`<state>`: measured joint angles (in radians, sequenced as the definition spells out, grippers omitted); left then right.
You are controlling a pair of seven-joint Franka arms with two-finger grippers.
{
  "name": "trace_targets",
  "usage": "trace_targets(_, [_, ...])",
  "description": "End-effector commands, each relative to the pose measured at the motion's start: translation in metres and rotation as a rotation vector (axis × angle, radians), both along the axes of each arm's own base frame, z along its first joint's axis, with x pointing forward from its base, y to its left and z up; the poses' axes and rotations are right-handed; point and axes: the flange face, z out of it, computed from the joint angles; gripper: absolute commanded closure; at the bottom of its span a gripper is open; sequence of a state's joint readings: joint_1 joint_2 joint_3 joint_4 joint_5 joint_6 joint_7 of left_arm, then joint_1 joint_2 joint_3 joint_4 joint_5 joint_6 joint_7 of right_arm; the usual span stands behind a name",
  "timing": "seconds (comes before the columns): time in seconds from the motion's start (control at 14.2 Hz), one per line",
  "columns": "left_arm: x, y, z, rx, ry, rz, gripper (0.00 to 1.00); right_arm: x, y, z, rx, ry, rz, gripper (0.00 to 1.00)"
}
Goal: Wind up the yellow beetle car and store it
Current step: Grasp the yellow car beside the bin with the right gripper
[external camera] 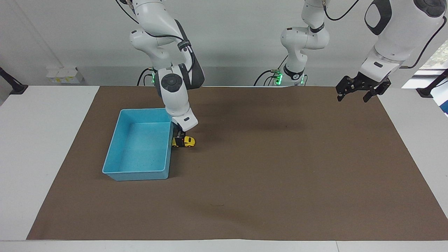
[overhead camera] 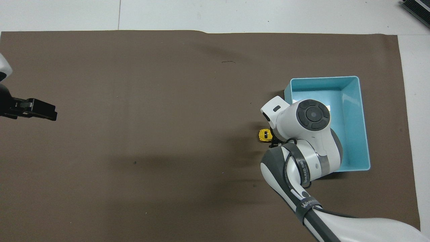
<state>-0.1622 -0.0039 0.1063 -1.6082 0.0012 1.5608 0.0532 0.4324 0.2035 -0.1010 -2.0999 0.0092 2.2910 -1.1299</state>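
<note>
The yellow beetle car (external camera: 189, 141) stands on the brown mat right beside the blue bin's (external camera: 140, 171) wall that faces the left arm's end of the table. My right gripper (external camera: 179, 140) is down at the car's bin-side end, open, with its dark fingers straddling the body. In the overhead view only the car's (overhead camera: 264, 135) free end shows from under the right arm's wrist. My left gripper (external camera: 352, 96) hangs open and holding nothing over the mat's edge at the left arm's end, where the arm waits; its tip (overhead camera: 40, 111) shows at the overhead view's edge.
The blue bin (overhead camera: 364, 124) has nothing in it. The brown mat (external camera: 280, 175) covers most of the white table. The right arm's forearm leans over the bin's edge.
</note>
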Motion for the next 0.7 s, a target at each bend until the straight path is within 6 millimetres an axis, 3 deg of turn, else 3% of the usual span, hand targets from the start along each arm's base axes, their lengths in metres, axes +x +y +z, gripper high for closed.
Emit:
trace_targets(0.0, [-0.0064,0.0037,0.0045,-0.016,0.005,0.016,0.00,0.0014,-0.0072,-0.0067,-0.003,-0.008,0.066,0.00])
trace_targets(0.28, [-0.0065,0.0029,0.0045,-0.016,0.005,0.014,0.00,-0.0026,-0.0105,-0.0118,-0.005,0.003,0.072,0.11])
trace_targets(0.42, [-0.0064,0.0037,0.0045,-0.016,0.005,0.016,0.00,-0.0044,-0.0103,-0.0144,-0.005,0.003,0.078,0.28])
trace_targets(0.49, [-0.0064,0.0037,0.0045,-0.016,0.005,0.016,0.00,-0.0049,-0.0104,-0.0150,-0.006,0.004,0.078,0.48])
trace_targets(0.56, [-0.0064,0.0037,0.0045,-0.016,0.005,0.016,0.00,-0.0060,-0.0099,-0.0154,-0.006,0.006,0.077,0.61])
trace_targets(0.63, [-0.0064,0.0037,0.0045,-0.016,0.005,0.016,0.00,-0.0057,-0.0107,-0.0146,-0.006,0.004,0.077,0.61])
